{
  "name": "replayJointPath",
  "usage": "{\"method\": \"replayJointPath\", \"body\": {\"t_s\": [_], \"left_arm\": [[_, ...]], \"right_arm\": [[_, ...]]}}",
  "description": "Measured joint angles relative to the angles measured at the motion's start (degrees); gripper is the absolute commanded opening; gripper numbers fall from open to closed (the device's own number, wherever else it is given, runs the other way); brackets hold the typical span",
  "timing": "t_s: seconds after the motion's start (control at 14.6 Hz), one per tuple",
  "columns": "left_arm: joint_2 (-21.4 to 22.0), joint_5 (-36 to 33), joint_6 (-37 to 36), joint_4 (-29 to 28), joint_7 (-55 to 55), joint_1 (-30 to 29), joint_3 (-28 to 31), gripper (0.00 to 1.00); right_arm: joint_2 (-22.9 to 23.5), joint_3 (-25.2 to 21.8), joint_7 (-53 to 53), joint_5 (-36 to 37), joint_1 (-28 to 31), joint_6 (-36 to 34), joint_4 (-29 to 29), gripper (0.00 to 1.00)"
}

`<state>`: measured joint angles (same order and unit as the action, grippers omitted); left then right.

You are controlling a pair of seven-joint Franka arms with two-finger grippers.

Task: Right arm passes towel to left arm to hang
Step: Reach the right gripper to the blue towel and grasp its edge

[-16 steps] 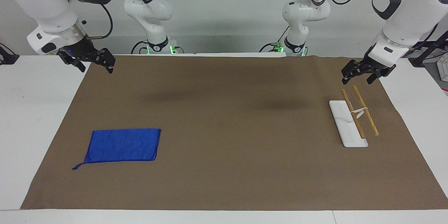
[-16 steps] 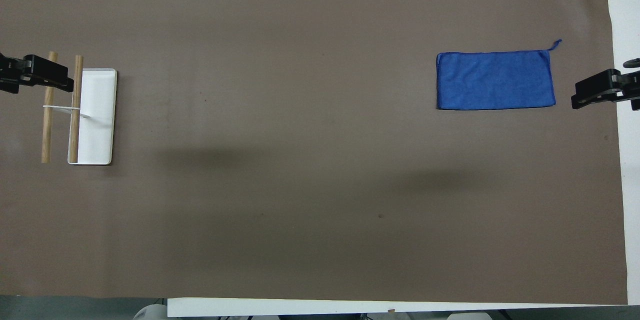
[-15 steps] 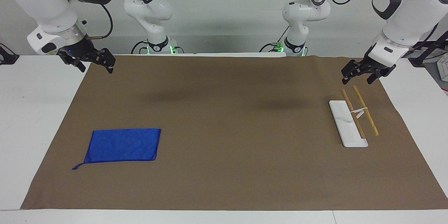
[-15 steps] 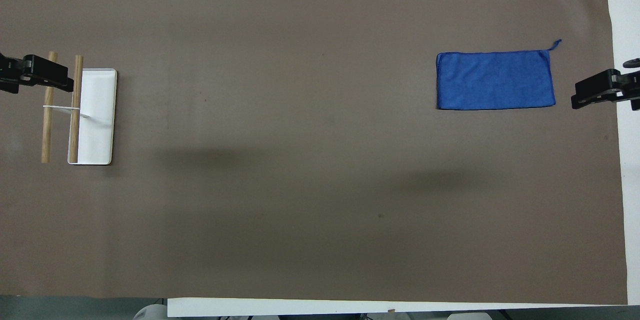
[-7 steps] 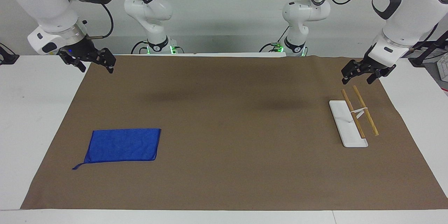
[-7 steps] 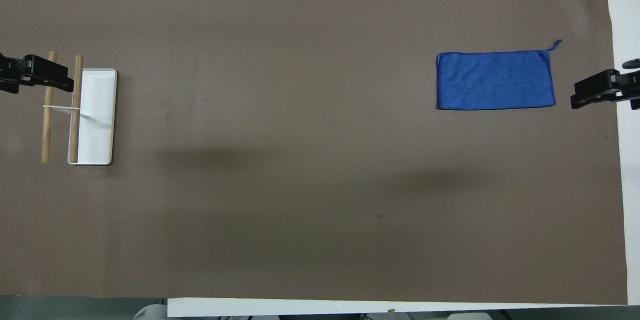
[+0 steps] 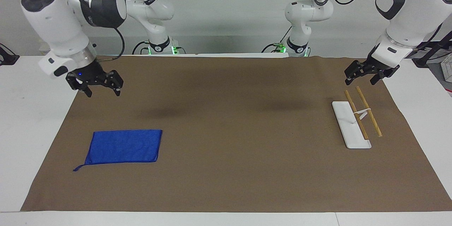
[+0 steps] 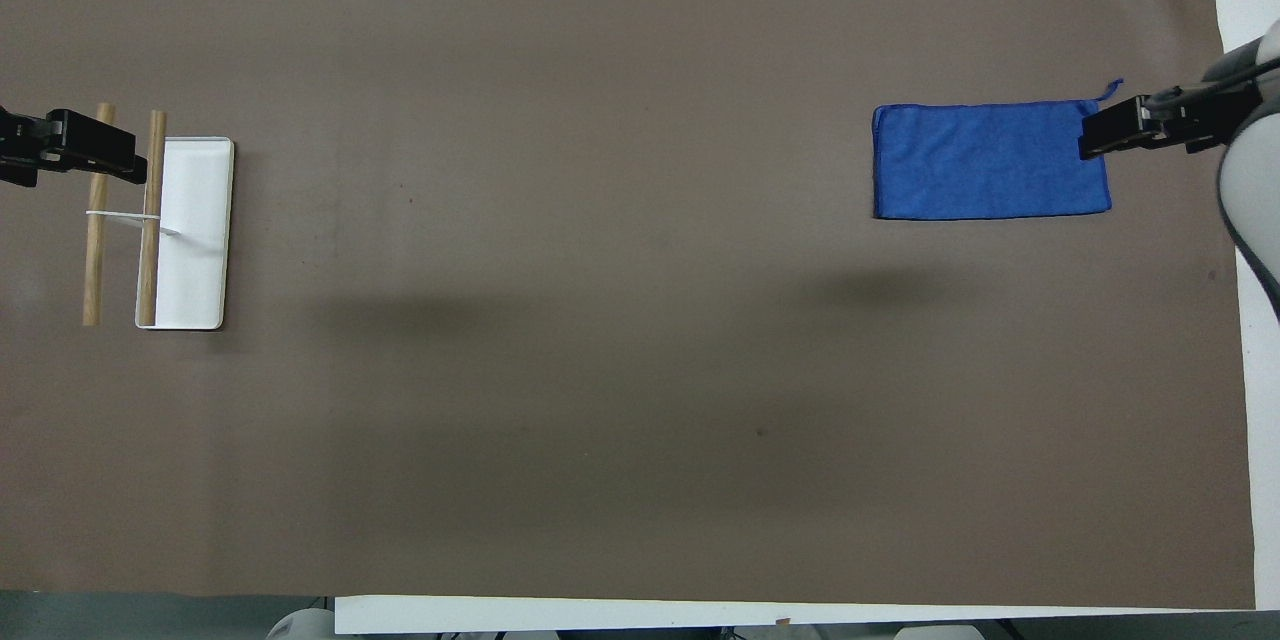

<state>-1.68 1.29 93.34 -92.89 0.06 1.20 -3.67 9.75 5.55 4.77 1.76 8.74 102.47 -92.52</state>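
The royal-blue towel lies flat on the brown mat toward the right arm's end, its thin loop at the corner farthest from the robots. It also shows in the overhead view. My right gripper is open and empty, raised over the mat and apart from the towel. In the overhead view the right gripper overlaps the towel's edge near the loop. My left gripper is open and empty. It waits above the rack.
The rack has a white base tray and two wooden rods on a white stand, toward the left arm's end; it also shows in the overhead view. The brown mat covers most of the white table.
My right arm has swung out from the mat's edge and lowered toward the towel; in the overhead view its gripper now overlaps the towel's end. The left arm and the towel have not moved.
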Motion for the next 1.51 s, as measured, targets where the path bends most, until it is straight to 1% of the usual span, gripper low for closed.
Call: {"method": "replayJointPath", "body": {"t_s": [0.27,0.48,0.82,1.03,1.23,1.51], "left_arm": [[0.0,0.0,0.0,0.0,-0.2,0.2,0.0,1.0],[0.0,0.0,0.0,0.0,-0.2,0.2,0.1,1.0],[0.0,0.0,0.6,0.2,-0.4,0.2,0.1,1.0],[0.0,0.0,1.0,0.2,-0.7,0.2,0.1,1.0],[0.0,0.0,1.3,0.2,-2.4,0.2,0.1,1.0],[0.0,0.0,1.4,0.2,-3.0,0.2,0.1,1.0]], "right_arm": [[9.6,-0.3,-1.4,-0.3,0.6,8.7,0.1,1.0],[14.4,-0.1,-2.7,-0.3,0.2,12.1,0.0,1.0],[17.1,-0.3,-2.4,0.3,0.1,19.2,-2.6,0.99],[18.9,-0.2,-2.4,0.4,-0.1,21.1,-3.1,0.9],[20.0,-0.2,-1.6,0.5,-0.1,22.0,-3.3,0.9],[20.1,-0.2,1.1,2.3,-0.1,22.0,-3.7,0.89]]}}
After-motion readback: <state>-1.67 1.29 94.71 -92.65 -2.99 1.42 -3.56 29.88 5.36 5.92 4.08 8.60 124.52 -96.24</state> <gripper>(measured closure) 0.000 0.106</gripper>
